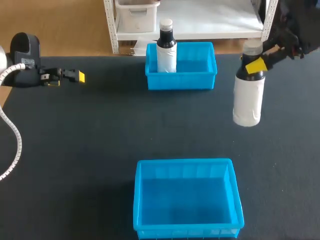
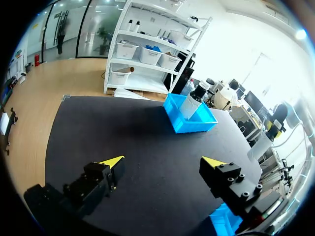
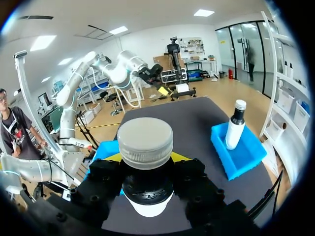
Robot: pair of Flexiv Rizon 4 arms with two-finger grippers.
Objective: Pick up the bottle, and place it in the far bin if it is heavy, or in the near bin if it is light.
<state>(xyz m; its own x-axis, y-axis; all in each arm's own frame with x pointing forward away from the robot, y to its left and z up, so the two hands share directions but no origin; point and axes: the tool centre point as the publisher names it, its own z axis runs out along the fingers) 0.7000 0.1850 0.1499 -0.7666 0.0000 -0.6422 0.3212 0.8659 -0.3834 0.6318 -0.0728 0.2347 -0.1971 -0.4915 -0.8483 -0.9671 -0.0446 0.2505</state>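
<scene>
A white bottle (image 1: 247,100) with a black shoulder and a grey cap hangs in the air above the table's right side. My right gripper (image 1: 255,67) is shut on its neck. In the right wrist view the grey cap (image 3: 145,142) sits just above the right gripper (image 3: 146,172), yellow tips on either side of the neck. The far blue bin (image 1: 181,70) stands at the back middle, the near blue bin (image 1: 187,200) at the front. My left gripper (image 1: 75,76) rests at the far left, open and empty, its fingers (image 2: 112,162) wide apart.
A second dark bottle (image 1: 166,47) with a white label stands upright in the far bin's left corner, also seen in the wrist views (image 2: 193,101) (image 3: 235,125). The near bin holds nothing. A white cable (image 1: 15,140) loops along the left edge.
</scene>
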